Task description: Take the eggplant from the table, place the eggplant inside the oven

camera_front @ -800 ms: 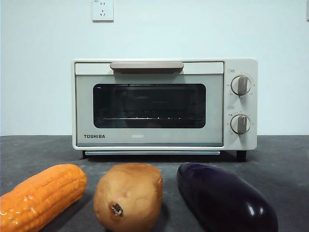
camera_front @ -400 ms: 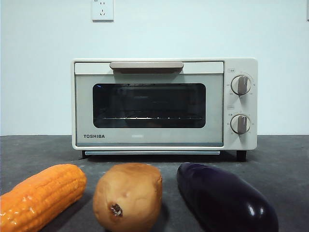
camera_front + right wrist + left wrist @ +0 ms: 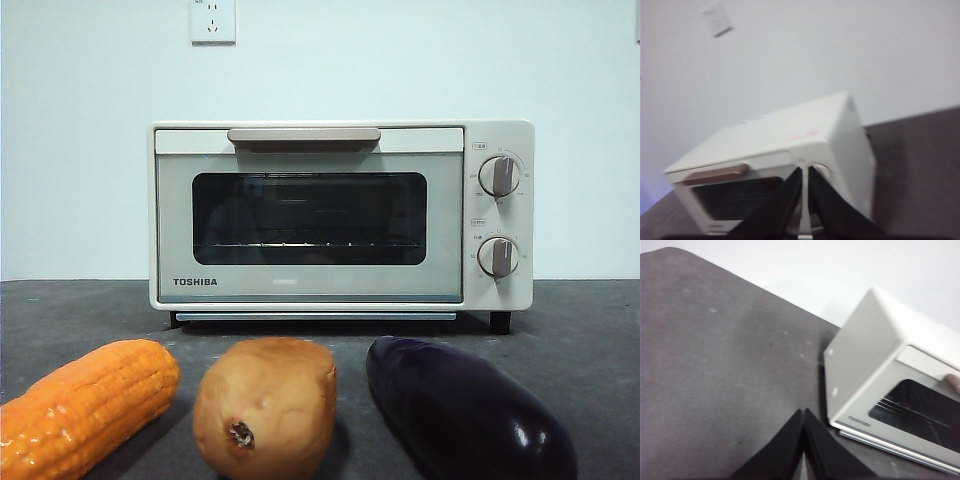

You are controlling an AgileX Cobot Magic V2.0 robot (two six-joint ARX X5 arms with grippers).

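Note:
The dark purple eggplant point(image 3: 465, 412) lies on the grey table point(image 3: 590, 330) at the front right, next to the potato. Behind it stands the cream TOSHIBA oven point(image 3: 340, 215), door closed, its beige handle point(image 3: 303, 135) along the top. No gripper shows in the front view. My left gripper point(image 3: 804, 412) is shut with nothing in it, off to the side of the oven point(image 3: 875, 370) above bare table. My right gripper point(image 3: 805, 170) is also shut and empty, held high in front of the oven point(image 3: 790, 145) on its knob side. Neither wrist view shows the eggplant.
A brown potato point(image 3: 265, 405) lies at the front centre and an orange corn cob point(image 3: 85, 405) at the front left. Two round knobs point(image 3: 498, 176) sit on the oven's right panel. A wall socket point(image 3: 212, 20) is on the white wall behind.

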